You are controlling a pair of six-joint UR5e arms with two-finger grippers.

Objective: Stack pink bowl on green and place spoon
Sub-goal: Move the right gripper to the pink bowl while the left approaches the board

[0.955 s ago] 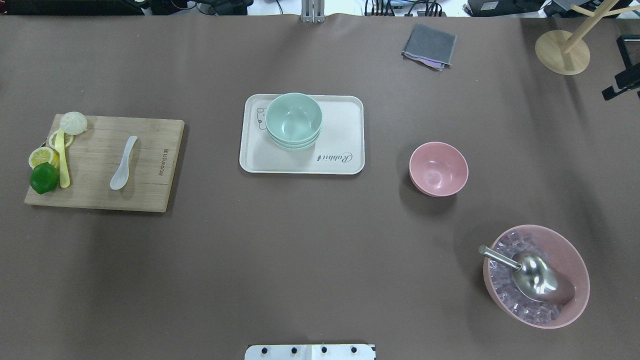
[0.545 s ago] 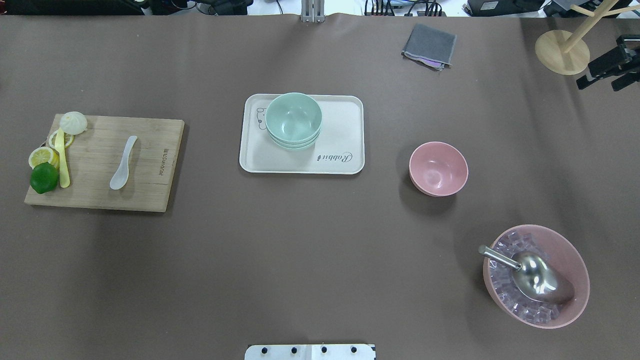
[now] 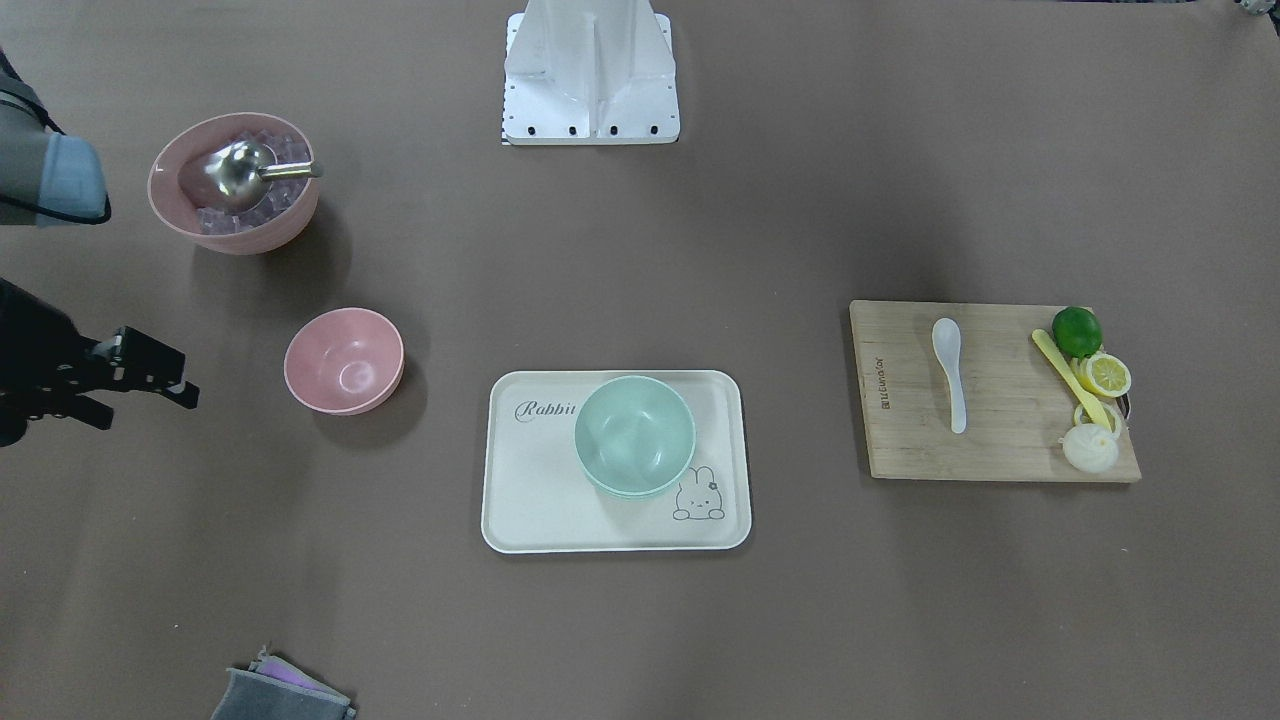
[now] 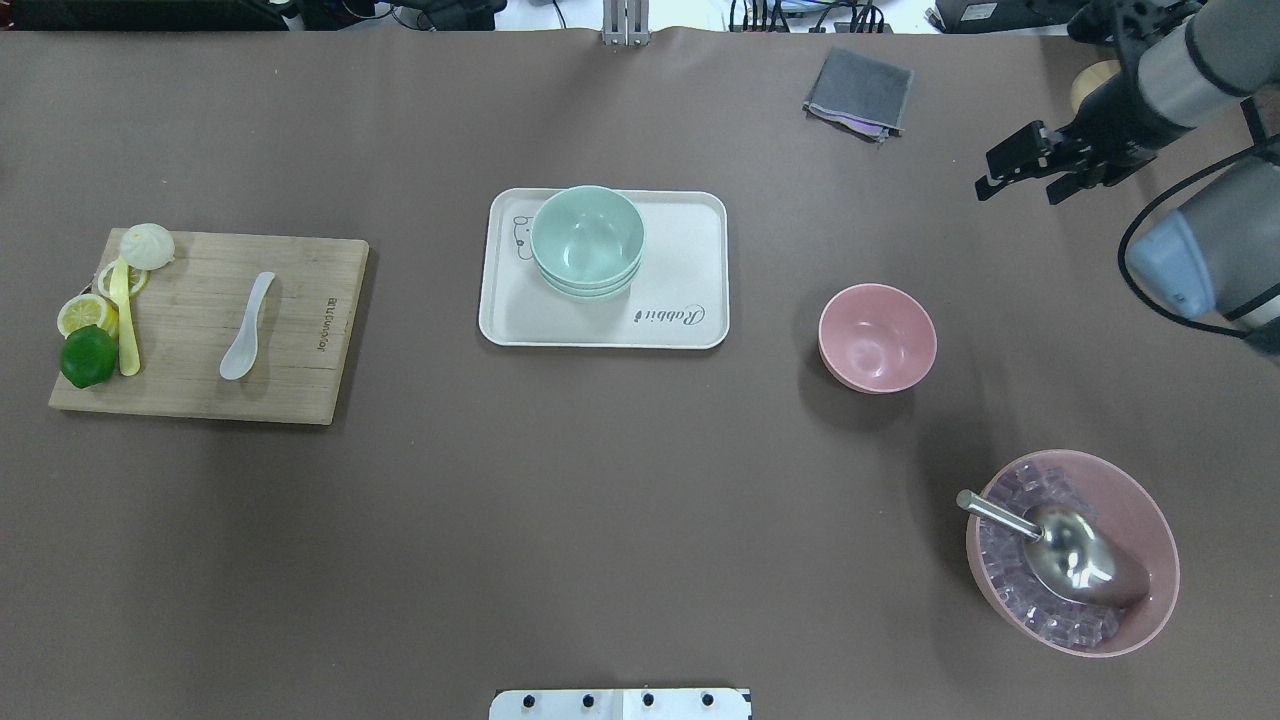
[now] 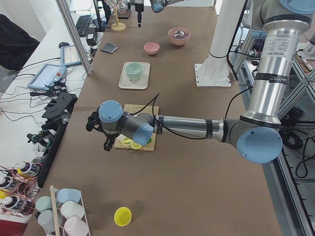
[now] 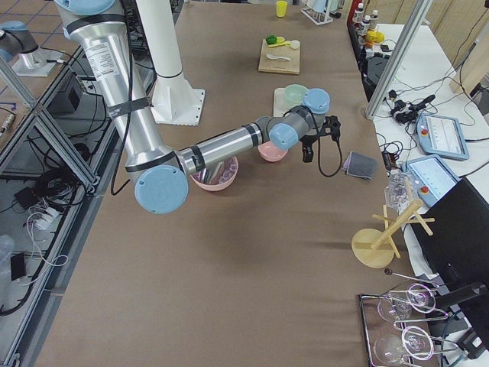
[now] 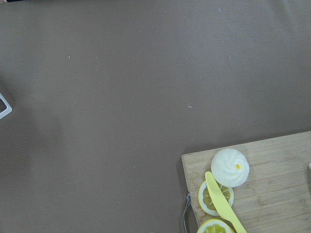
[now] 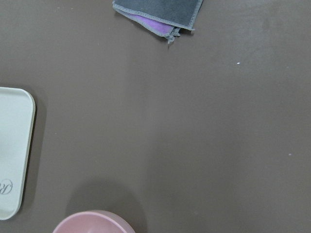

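Observation:
A small pink bowl (image 4: pixel 877 337) stands empty on the table right of the tray; it also shows in the front view (image 3: pixel 344 361) and at the bottom edge of the right wrist view (image 8: pixel 95 224). Stacked green bowls (image 4: pixel 587 240) sit on the white tray (image 4: pixel 690 250). A white spoon (image 4: pixel 246 327) lies on the wooden cutting board (image 4: pixel 300 380). My right gripper (image 4: pixel 1015 185) is open and empty, above the table beyond and to the right of the pink bowl. My left gripper (image 5: pixel 99 135) shows only in the left side view, near the board's outer end; it is open and empty.
A large pink bowl (image 4: pixel 1150 520) with ice cubes and a metal scoop (image 4: pixel 1070 560) stands at the near right. A grey cloth (image 4: pixel 860 92) lies at the far side. A lime (image 4: pixel 87 356), lemon slices, a yellow knife (image 4: pixel 125 320) and a bun (image 4: pixel 147 245) lie on the board.
My right arm has come in from the right edge and its gripper has moved left over the table. The bowls and spoon have not moved.

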